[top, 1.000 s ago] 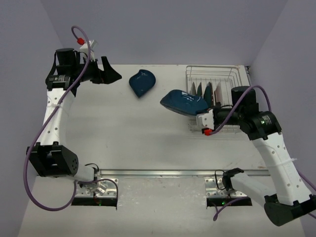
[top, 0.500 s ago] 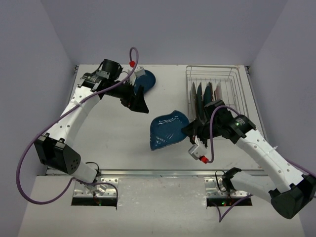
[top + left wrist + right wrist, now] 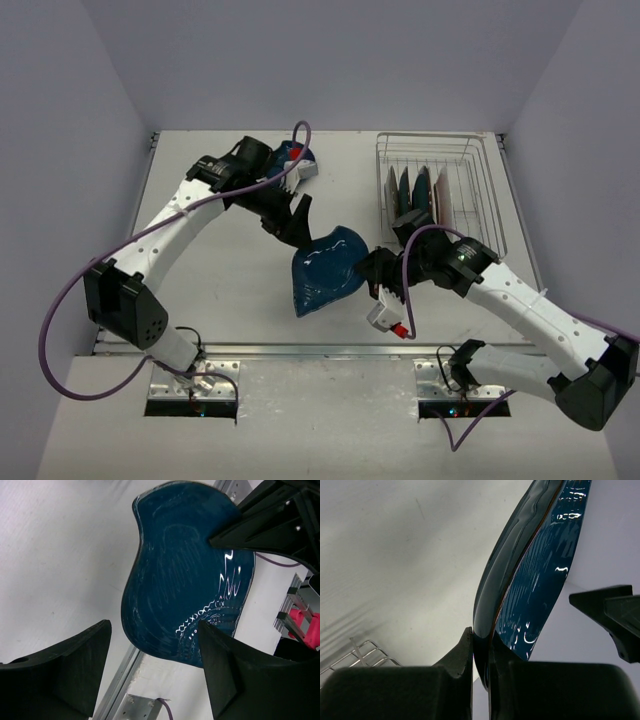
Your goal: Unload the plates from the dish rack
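Observation:
My right gripper (image 3: 372,275) is shut on the rim of a dark blue leaf-shaped dish (image 3: 325,268) and holds it tilted above the middle of the table. In the right wrist view the dish (image 3: 540,555) stands edge-on between my right gripper's (image 3: 482,640) jaws. My left gripper (image 3: 295,222) is open at the dish's far edge. In the left wrist view its jaws (image 3: 154,627) straddle the dish (image 3: 190,580) without touching it. A second dark blue leaf-shaped dish (image 3: 297,160) lies at the far centre, partly hidden by my left arm. The dish rack (image 3: 430,140) holds several upright plates (image 3: 415,188).
The rack stands at the far right; a corner of it shows in the right wrist view (image 3: 365,652). A metal rail (image 3: 320,350) runs along the table's near edge. Grey walls close in the left, far and right sides.
My right gripper carried the blue dish from beside the rack leftward and nearer, to the table's middle. My left arm swung from the far left corner over to the dish.

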### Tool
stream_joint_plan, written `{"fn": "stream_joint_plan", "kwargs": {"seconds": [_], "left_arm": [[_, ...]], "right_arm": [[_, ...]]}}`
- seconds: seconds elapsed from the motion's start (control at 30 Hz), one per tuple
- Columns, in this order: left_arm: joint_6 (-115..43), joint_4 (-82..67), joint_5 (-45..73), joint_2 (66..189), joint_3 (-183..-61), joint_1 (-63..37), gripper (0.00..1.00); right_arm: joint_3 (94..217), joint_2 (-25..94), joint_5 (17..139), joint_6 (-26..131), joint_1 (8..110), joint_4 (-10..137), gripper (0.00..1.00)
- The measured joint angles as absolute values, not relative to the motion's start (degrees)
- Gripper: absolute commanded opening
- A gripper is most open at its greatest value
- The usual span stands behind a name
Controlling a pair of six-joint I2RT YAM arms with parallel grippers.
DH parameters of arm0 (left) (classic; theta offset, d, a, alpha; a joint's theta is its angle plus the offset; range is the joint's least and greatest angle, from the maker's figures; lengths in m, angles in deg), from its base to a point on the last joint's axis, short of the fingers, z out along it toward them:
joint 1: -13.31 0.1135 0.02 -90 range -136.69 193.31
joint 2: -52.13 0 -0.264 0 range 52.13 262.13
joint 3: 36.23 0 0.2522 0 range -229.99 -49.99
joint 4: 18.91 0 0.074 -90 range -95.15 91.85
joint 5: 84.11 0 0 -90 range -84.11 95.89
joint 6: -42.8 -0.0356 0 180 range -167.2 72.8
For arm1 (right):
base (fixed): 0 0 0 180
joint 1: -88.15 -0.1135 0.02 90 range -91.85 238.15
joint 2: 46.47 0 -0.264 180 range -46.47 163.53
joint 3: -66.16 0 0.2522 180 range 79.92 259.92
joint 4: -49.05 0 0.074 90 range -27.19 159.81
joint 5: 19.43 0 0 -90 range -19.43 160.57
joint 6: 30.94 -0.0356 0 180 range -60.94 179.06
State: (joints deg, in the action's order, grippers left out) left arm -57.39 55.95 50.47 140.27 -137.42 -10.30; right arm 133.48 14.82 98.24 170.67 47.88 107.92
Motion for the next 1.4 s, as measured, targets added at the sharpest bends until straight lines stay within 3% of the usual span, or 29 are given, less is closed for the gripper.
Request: {"fn": "stream_joint_plan", "kwargs": {"seconds": [0.2,0.43,0.63,0.73,0.8,0.97,1.0,1.03,1.17,1.3,1.4], "left_arm": [[-56.8,56.5,48.8,140.9,-133.3,-10.3,0.61],[-55.2,55.7,48.4,141.6,-130.5,-10.3,0.41],[-54.1,53.1,53.1,141.6,-129.2,-10.2,0.36],[-53.0,51.6,54.1,141.6,-127.6,-9.9,0.11],[-52.2,51.2,54.2,141.6,-126.5,-9.3,0.01],[-49.2,50.9,57.0,141.9,-125.7,-7.1,0.00],[-49.0,50.6,57.6,141.9,-125.6,-6.3,0.00],[-48.7,50.3,58.3,142.0,-125.5,-5.3,0.00],[-48.6,48.9,61.0,142.2,-124.9,-1.3,0.00],[-46.9,45.3,61.3,142.4,-124.8,4.6,0.00],[-44.7,42.3,61.2,142.8,-125.2,7.4,0.00]], "right_arm": [[133.2,15.1,96.6,170.7,47.9,105.3,0.00],[133.1,15.1,96.6,170.7,47.8,104.6,0.00],[133.0,15.1,97.0,170.7,47.8,103.7,0.00],[132.6,15.1,97.3,170.7,47.8,103.8,0.00],[132.3,15.0,97.7,170.7,47.7,104.0,0.00],[131.4,14.5,97.8,170.7,47.1,102.5,0.03],[130.9,14.2,97.8,170.7,47.1,101.6,0.13],[130.4,14.1,97.8,170.7,47.1,100.7,0.32],[128.8,13.7,98.6,170.8,47.1,94.6,0.68],[127.3,12.5,98.9,170.8,47.1,88.1,0.94],[126.1,12.1,97.6,170.7,47.1,84.7,0.99]]}}
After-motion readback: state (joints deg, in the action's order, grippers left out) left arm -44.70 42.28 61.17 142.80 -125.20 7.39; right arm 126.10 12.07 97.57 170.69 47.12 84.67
